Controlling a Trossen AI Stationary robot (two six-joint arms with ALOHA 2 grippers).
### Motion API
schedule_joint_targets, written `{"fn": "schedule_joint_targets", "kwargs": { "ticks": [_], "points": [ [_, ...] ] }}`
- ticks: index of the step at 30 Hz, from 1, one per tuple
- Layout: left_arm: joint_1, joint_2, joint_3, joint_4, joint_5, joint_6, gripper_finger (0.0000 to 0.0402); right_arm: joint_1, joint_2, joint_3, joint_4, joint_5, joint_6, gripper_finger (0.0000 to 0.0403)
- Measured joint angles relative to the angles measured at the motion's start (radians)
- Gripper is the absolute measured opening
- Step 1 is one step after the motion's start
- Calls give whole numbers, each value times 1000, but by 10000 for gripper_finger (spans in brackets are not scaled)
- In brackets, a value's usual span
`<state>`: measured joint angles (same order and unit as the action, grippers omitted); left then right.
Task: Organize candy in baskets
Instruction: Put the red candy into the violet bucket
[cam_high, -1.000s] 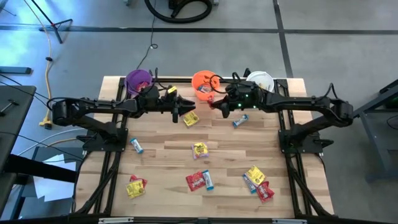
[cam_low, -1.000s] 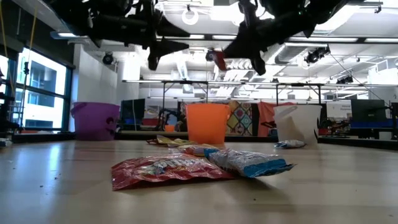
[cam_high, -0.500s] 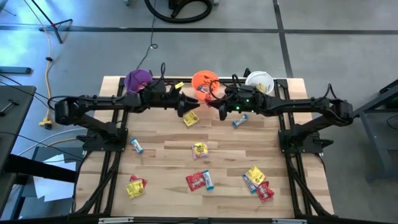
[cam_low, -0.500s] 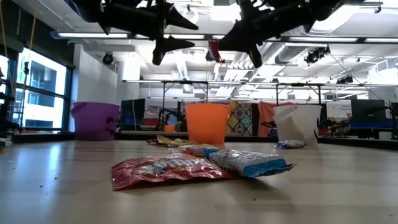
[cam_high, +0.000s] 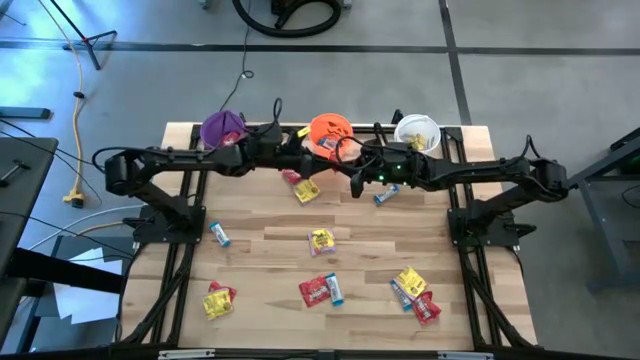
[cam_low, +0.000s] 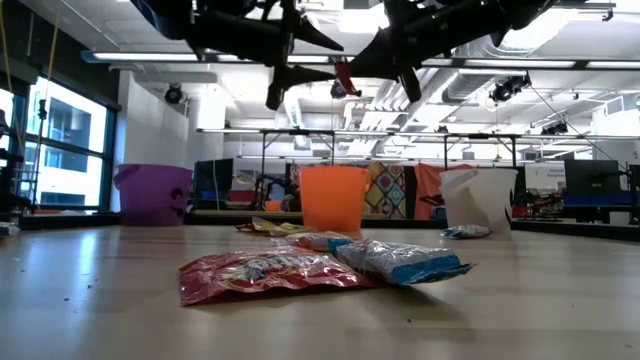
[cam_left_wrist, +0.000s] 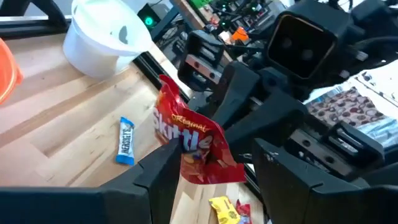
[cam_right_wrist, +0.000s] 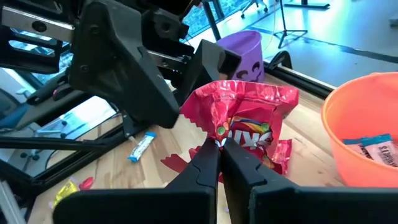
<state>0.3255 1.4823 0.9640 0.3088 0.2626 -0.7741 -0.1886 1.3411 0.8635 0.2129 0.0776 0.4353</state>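
My left gripper (cam_left_wrist: 205, 180), partly open, crowds the orange bucket (cam_high: 328, 132); right gripper (cam_right_wrist: 221, 155) pinches the red packet (cam_right_wrist: 245, 121) between them.

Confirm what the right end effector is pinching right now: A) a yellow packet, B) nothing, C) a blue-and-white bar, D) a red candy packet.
D: in the right wrist view the right end effector is shut on the red candy packet, holding it up beside the orange bucket.

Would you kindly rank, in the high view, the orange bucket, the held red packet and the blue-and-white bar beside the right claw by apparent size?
1. Orange bucket, largest.
2. Red packet.
3. Blue-and-white bar; packet and bar look close, so their order is unsure.
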Motion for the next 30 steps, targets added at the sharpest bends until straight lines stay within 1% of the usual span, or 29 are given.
{"fn": "schedule_joint_targets", "kwargs": {
  "ticks": [4, 8, 12, 17, 19, 20, 26, 30],
  "points": [
    [12, 17, 9, 3, 0, -25, 185, 8, 0, 0, 1, 19, -18, 2],
    [28, 25, 9, 2, -2, -36, 161, 9, 0, 0, 1, 19, -17, 2],
    [34, 25, 9, 4, -4, -34, 114, 8, 0, 0, 0, 9, -17, 2],
    [36, 25, 9, 1, -4, 20, 42, 7, 0, 0, -7, -16, -17, 9],
    [39, 25, 9, -7, -5, 26, 15, 7, 0, 0, -7, -17, -17, 18],
    [43, 25, 9, -14, -6, 29, 8, 7, 0, 0, -10, -18, -16, 24],
    [57, 25, 9, -42, -51, 55, 1, 8, 0, 0, -24, -34, -5, 78],
    [74, 25, 9, -44, -54, 81, 1, 8, 0, 0, -43, -33, 12, 117]
  ]
}}
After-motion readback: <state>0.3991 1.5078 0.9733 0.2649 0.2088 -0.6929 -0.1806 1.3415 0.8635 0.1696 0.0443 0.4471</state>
